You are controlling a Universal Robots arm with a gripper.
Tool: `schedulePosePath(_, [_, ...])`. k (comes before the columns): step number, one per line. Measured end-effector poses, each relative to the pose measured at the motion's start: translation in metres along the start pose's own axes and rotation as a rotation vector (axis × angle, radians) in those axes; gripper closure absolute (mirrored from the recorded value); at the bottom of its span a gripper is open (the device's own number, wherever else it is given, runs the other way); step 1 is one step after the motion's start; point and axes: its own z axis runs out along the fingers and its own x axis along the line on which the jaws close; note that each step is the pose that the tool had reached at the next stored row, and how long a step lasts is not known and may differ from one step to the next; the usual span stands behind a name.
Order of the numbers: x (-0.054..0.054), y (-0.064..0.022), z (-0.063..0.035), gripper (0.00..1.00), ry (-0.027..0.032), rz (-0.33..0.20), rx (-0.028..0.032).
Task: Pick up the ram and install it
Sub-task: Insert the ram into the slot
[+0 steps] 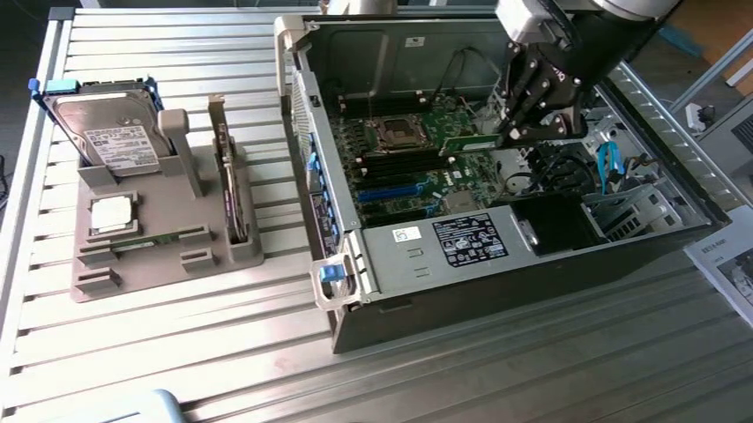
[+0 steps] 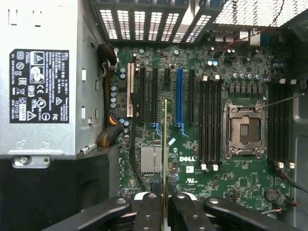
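Tool (image 2: 165, 208) clamping ram (image 2: 165, 144) edge-on, over motherboard (image 2: 231, 190)

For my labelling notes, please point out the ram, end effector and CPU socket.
ram (image 2: 165, 144): wrist view, its thin edge, mid-length.
end effector (image 2: 165, 199): wrist view, midway between the fingertips gripping the ram.
CPU socket (image 2: 244, 130): wrist view, its dark centre.

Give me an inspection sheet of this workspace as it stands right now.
Surface: slatted metal table.
Job's things: ram stick held over the motherboard, not in a slot; memory slots look empty.
Clutter: grey holder with hard drive, silver chip, upright card.
End effector: shut on the ram stick, inside the open computer case.
Cables: blue cable in the case; wire bundle beside the power supply.
Surroundings: white booklet at the exterior view's right.
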Motion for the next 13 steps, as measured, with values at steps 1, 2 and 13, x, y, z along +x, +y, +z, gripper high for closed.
schedulePosePath(1, [-0.001,0.0011,0.0034,0.86,-0.0006,0.01,0.0007])
schedulePosePath(2, [-0.004,0.0036,0.0074,0.86,-0.0008,0.016,0.0012])
schedulePosePath(13, [-0.028,0.0153,0.0358,0.86,-0.0018,0.037,0.0028])
